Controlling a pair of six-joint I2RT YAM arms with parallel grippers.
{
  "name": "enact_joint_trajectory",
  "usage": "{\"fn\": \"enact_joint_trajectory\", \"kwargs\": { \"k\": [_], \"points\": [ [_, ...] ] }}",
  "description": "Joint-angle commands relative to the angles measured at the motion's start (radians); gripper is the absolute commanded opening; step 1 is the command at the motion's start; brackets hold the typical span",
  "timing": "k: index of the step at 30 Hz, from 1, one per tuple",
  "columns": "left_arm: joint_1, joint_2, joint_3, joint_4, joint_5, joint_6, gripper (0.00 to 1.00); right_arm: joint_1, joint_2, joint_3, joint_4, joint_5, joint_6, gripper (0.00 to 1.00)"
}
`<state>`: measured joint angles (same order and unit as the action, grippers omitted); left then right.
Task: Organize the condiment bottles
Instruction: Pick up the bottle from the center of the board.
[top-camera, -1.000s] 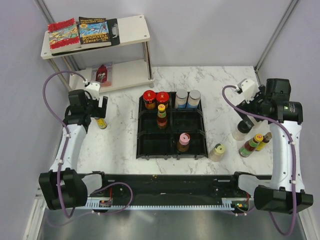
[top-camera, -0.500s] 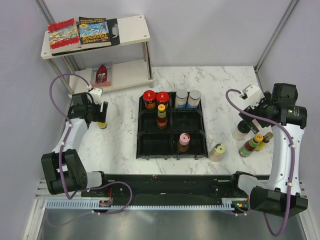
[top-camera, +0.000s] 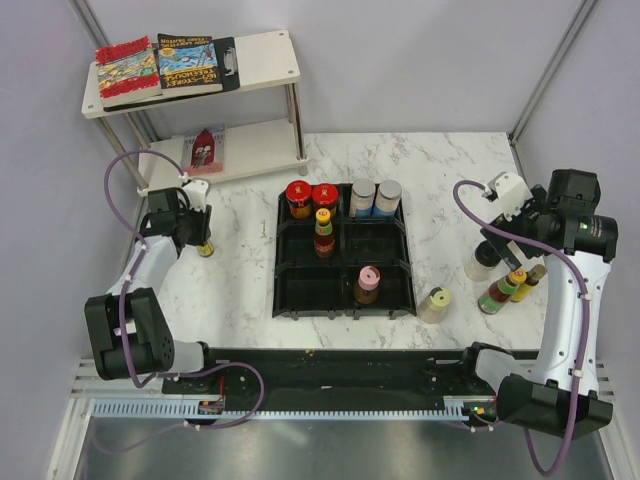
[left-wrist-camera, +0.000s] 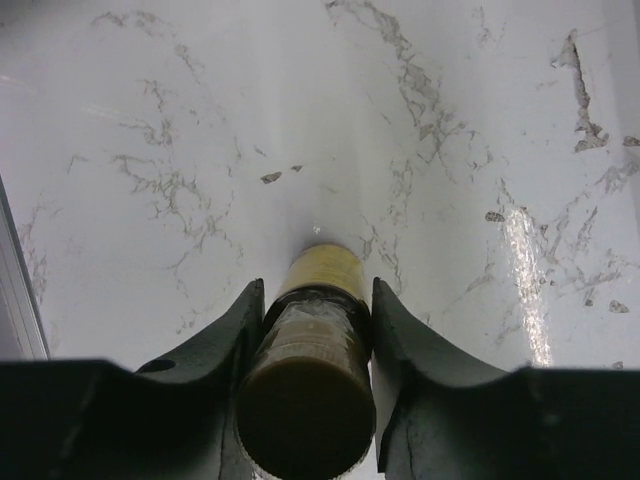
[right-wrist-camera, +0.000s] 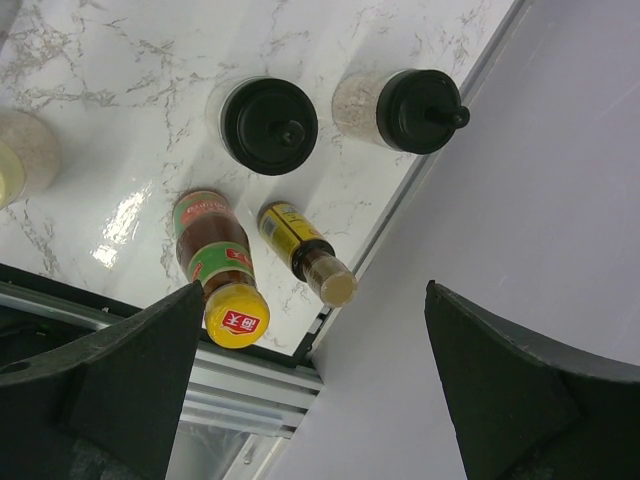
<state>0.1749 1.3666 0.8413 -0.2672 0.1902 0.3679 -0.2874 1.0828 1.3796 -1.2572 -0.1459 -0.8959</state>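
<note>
While my left tool (left-wrist-camera: 316, 290) pinches a yellowish bottle (left-wrist-camera: 305, 400), my right tool (right-wrist-camera: 315, 300) hangs spread above a yellow cap (right-wrist-camera: 237, 312) bearing red characters.

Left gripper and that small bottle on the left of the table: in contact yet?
Touching. In the left wrist view, both fingers of the left gripper sit flush against the sides of the small bottle, with no gap visible on either side.
</note>
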Motion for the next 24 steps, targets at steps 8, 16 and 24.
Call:
{"fn": "enact_joint_trajectory", "kwargs": {
  "k": [8,16,24],
  "points": [
    [0.002,-0.079,0.002,-0.076,0.242,0.092,0.02,-0.058,0.026,0.071,-0.025,-0.004,-0.005,0.98],
    [-0.121,-0.306,0.061,-0.338,0.474,0.190,0.02,-0.125,0.091,0.127,-0.080,-0.004,-0.041,0.98],
    [-0.409,-0.448,0.050,-0.408,0.410,0.158,0.02,-0.229,0.126,0.142,-0.195,-0.013,-0.169,0.98]
  ]
}}
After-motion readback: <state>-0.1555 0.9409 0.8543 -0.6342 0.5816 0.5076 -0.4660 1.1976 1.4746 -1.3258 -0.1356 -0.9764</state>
